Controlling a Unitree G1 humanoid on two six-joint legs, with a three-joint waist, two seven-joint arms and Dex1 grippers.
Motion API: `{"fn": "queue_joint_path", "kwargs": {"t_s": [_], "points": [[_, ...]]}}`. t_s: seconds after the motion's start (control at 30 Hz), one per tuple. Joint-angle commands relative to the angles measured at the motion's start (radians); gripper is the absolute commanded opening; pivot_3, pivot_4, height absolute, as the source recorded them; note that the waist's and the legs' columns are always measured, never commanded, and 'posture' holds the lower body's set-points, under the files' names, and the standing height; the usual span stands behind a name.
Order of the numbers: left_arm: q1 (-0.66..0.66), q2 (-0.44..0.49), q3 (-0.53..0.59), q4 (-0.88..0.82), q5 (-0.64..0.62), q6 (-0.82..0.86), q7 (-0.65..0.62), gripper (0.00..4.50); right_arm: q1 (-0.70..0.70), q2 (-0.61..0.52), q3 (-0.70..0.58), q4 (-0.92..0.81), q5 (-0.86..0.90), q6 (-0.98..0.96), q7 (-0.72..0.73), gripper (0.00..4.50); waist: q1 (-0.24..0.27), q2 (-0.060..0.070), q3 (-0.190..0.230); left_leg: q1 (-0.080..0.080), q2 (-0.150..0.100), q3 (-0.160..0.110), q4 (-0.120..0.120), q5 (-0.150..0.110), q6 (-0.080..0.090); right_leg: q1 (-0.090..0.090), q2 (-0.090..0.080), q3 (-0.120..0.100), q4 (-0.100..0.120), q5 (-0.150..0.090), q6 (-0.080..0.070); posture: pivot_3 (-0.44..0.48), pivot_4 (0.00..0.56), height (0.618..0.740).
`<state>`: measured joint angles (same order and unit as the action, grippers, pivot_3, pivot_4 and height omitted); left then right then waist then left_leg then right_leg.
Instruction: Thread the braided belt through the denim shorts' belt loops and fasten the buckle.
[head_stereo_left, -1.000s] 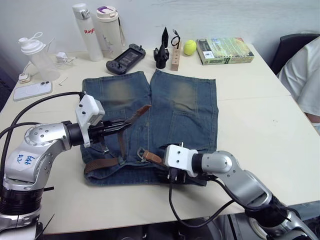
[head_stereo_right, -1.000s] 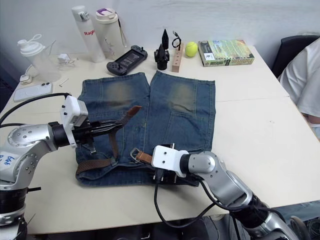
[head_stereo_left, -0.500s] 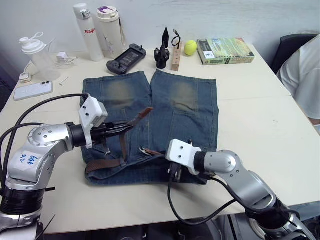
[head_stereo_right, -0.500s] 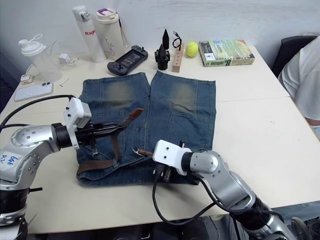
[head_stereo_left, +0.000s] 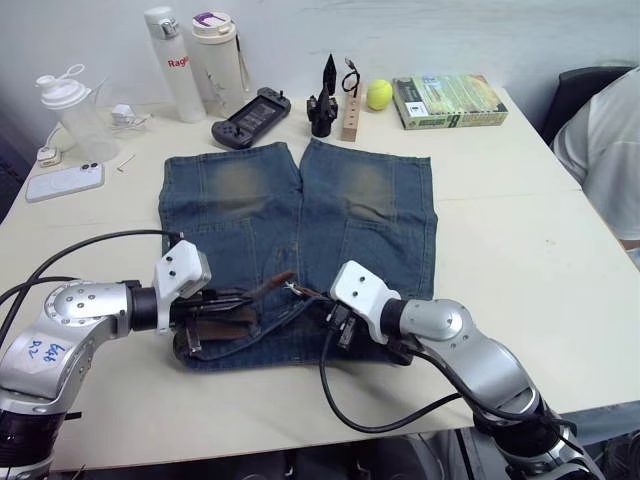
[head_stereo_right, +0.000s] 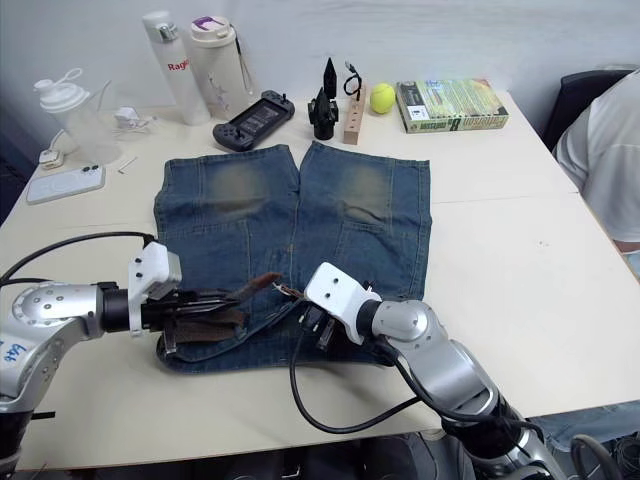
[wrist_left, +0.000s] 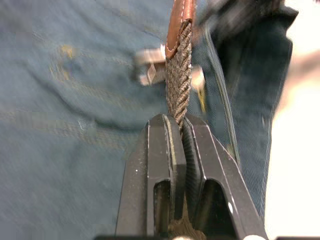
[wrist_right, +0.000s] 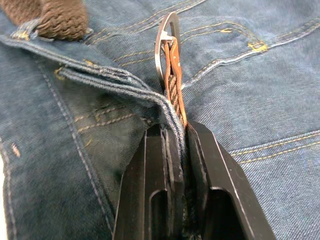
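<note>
- Compared with one second ago, the left gripper (head_stereo_left: 243, 301) is now sitting lower and nearer to the waistband edge of the shorts, and the smooth leather end of the belt is no longer lying high over the left leg but close to the buckle.
- The right gripper (head_stereo_right: 300, 305) is also standing further forward than before, and the small rectangular silver metal buckle (wrist_right: 166, 41) is now lifted on its edge.
- The long brown braided belt (wrist_left: 178, 75) is lying along the waistband of the blue denim shorts (head_stereo_left: 370, 215) with faded yellowish patches, at the table edge nearest to the robot.
- The left gripper's fingers (wrist_left: 161, 165) are pressing together on the woven part of the belt, just behind its leather end.
- The right gripper's fingers (wrist_right: 205, 165) are closing on the belt together with a fold of denim, just behind the buckle.
- The white bottle (head_stereo_left: 171, 62) and the clear shaker cup (head_stereo_left: 72, 112) are standing closed at the far left of the table.
</note>
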<state>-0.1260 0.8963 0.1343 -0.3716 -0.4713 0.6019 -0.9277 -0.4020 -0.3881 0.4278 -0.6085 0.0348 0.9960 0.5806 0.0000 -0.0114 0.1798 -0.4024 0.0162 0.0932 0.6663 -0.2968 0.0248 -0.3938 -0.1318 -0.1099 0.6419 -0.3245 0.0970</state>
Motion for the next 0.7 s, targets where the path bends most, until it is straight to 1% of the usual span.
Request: {"fn": "queue_joint_path", "kwargs": {"t_s": [0.03,0.2,0.43,0.63,0.7], "points": [[-0.007,-0.007,0.006,0.024,0.017,0.014,0.034,0.0,-0.016,0.009,-0.03,-0.045,0.009,0.011,-0.033,0.08,-0.001,0.0,0.0,0.0,0.0,0.0,0.0,0.0,0.0,0.0,0.0,0.0,0.0,0.0,0.0,0.0,0.15,0.72],[0.002,0.003,-0.021,0.028,0.039,0.004,0.025,0.0,-0.025,0.004,-0.038,-0.046,0.022,0.011,-0.04,0.08,-0.005,0.0,0.0,0.0,0.0,0.0,-0.001,0.0,0.0,-0.001,0.0,0.0,0.0,0.0,0.0,0.0,0.15,0.72],[0.035,0.015,-0.03,0.052,0.068,-0.03,0.0,0.0,-0.03,0.005,-0.061,-0.048,0.042,0.017,-0.057,0.08,-0.004,0.0,0.0,0.0,0.0,0.0,-0.001,0.0,0.0,-0.001,0.0,0.0,0.0,0.0,0.0,0.0,0.15,0.72],[0.01,-0.001,-0.054,0.081,0.087,-0.043,0.007,0.0,-0.032,-0.012,-0.062,-0.057,0.058,-0.001,-0.049,0.08,-0.003,0.0,0.0,0.0,0.0,0.0,-0.001,0.0,0.0,-0.001,0.0,0.0,0.0,0.0,0.0,0.0,0.15,0.72],[-0.018,-0.012,-0.074,0.091,0.095,-0.043,0.012,0.0,-0.039,-0.035,-0.045,-0.06,0.06,-0.026,-0.028,0.08,-0.002,0.0,0.0,0.0,0.0,0.0,-0.001,0.0,0.0,-0.001,0.0,0.0,0.0,0.0,0.0,0.0,0.15,0.72]]}}
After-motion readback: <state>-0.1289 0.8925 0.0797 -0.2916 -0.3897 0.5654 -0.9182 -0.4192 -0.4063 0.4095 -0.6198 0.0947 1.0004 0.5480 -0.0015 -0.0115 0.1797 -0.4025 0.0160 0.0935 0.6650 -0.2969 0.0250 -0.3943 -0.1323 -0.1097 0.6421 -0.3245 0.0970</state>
